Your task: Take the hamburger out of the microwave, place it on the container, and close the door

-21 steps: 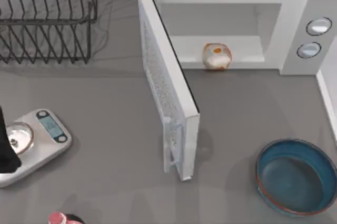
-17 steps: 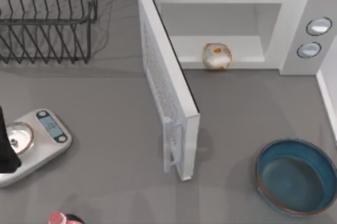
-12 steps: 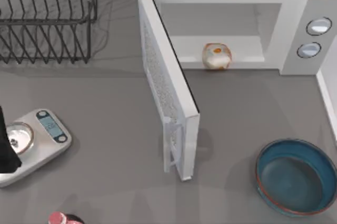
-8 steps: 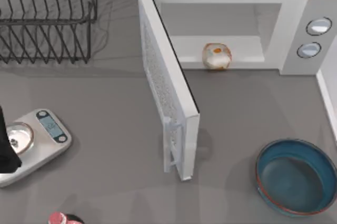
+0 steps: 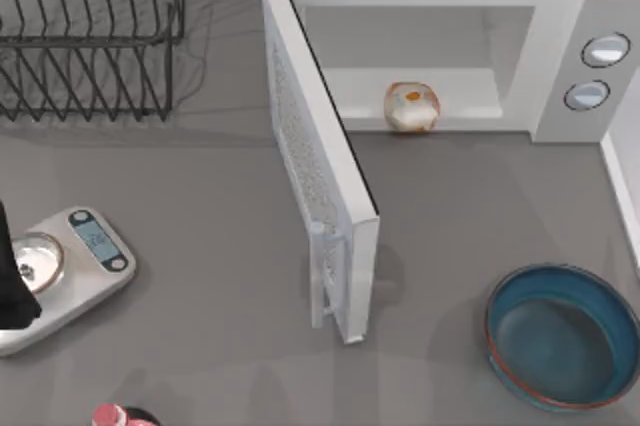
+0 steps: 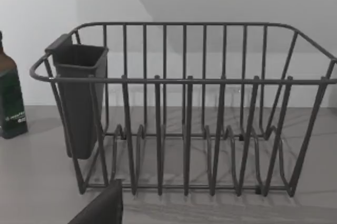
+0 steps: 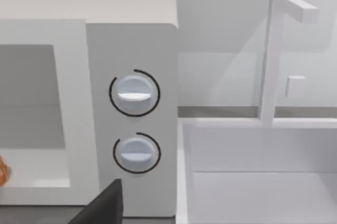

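One grey desk (image 5: 200, 196), with a white microwave (image 5: 560, 56) at its far edge toward the right corner, two round buttons (image 5: 606, 49) on the front. Swung wide open toward the near edge: the door (image 5: 315, 176), bar handle (image 5: 320, 281) on its outer face. At the far left corner, a black wire rack (image 5: 90, 36). Near the right near corner, a blue bowl (image 5: 489, 324), well apart from the door. By the left edge, a silver scale (image 5: 95, 246). Just inside the oven cavity, at its front lip: the hamburger (image 5: 411, 107), touched by nothing. At the near edge, a red-capped bottle (image 5: 110, 416). Parked at the left edge, beside the scale: left gripper (image 6: 102, 208), facing the rack. Right gripper (image 7: 102, 205) facing the buttons. Grip of either: cannot tell.
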